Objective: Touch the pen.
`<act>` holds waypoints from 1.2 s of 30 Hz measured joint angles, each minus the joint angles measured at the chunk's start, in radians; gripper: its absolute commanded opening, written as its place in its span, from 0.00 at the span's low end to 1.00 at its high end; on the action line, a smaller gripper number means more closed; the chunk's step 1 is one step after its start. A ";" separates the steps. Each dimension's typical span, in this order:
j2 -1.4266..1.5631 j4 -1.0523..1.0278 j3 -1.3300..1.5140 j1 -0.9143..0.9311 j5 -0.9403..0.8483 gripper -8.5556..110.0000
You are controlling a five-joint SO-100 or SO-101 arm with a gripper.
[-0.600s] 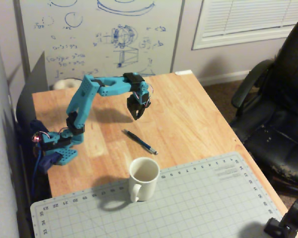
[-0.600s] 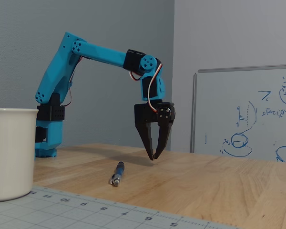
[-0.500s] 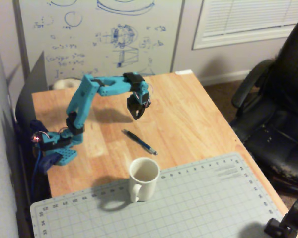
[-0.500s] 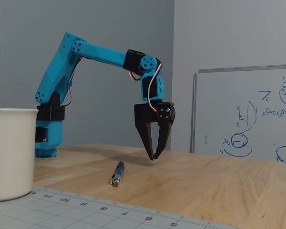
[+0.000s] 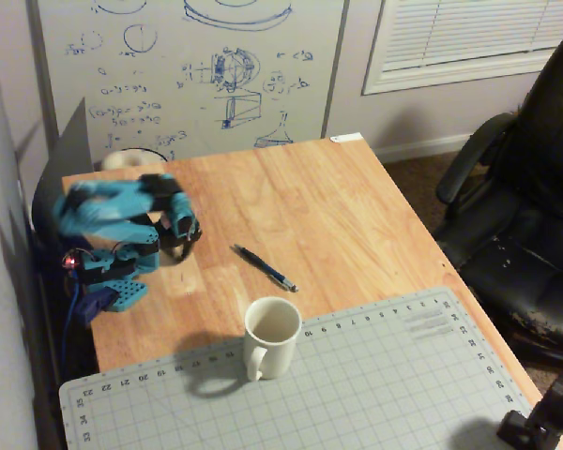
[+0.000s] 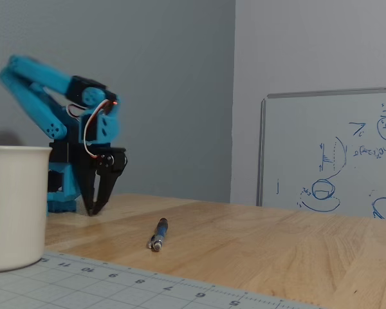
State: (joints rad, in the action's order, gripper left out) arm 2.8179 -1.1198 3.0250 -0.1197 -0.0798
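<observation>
The pen (image 5: pixel 263 267) is thin and dark and lies flat on the bare wood, angled from upper left to lower right; in the low fixed view it (image 6: pixel 159 233) points toward the camera. My gripper (image 5: pixel 182 249) hangs on the folded blue arm at the table's left side, left of the pen and apart from it. In the low fixed view the gripper (image 6: pixel 92 210) points straight down, its black fingers closed to a point just above the wood, holding nothing.
A white mug (image 5: pixel 270 336) stands on the edge of a grey cutting mat (image 5: pixel 375 384) in front of the pen; it also shows in the low view (image 6: pixel 13 206). A whiteboard (image 5: pixel 188 66) leans behind the table. A black office chair (image 5: pixel 525 216) stands at the right.
</observation>
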 measured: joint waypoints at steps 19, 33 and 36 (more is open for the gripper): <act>0.483 -0.054 0.129 -0.002 0.006 0.08; -0.250 0.278 -0.324 -0.002 0.006 0.08; -0.431 0.302 -0.466 -0.002 0.006 0.08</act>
State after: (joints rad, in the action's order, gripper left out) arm 2.3869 -0.8176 2.5587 -0.1212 -0.0736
